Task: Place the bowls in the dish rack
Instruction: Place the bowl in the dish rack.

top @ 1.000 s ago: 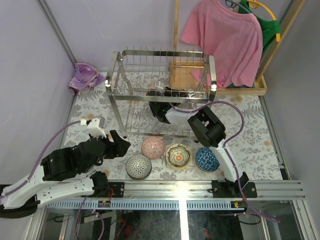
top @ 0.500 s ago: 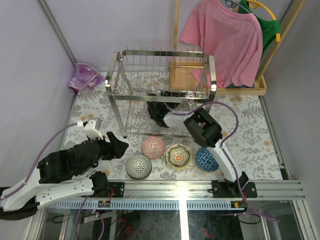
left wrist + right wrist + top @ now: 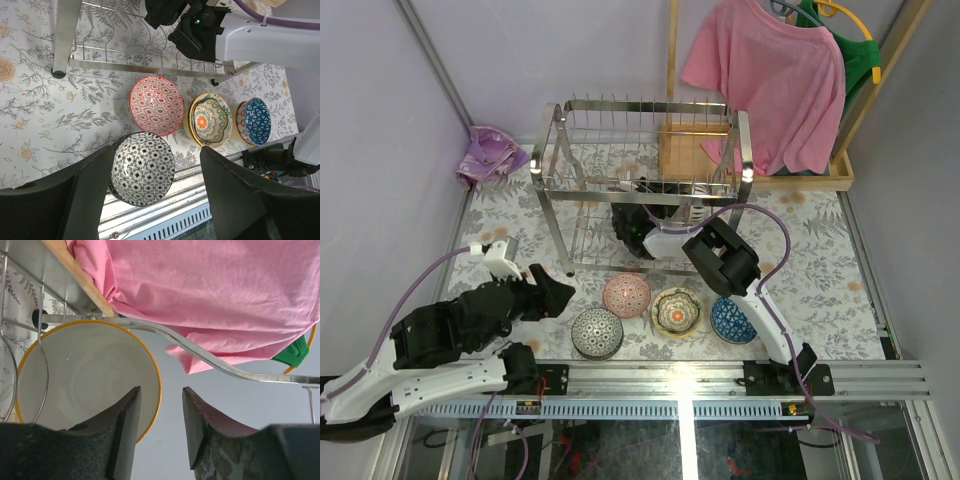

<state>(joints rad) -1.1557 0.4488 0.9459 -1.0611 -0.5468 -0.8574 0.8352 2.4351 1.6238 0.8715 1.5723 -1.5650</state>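
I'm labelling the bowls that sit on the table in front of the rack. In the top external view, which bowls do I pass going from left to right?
black-and-white bowl → red patterned bowl → yellow-rimmed bowl → blue bowl

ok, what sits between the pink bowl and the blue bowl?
Only the yellow-rimmed bowl separates the pink bowl from the blue bowl; the top external and left wrist views show it.
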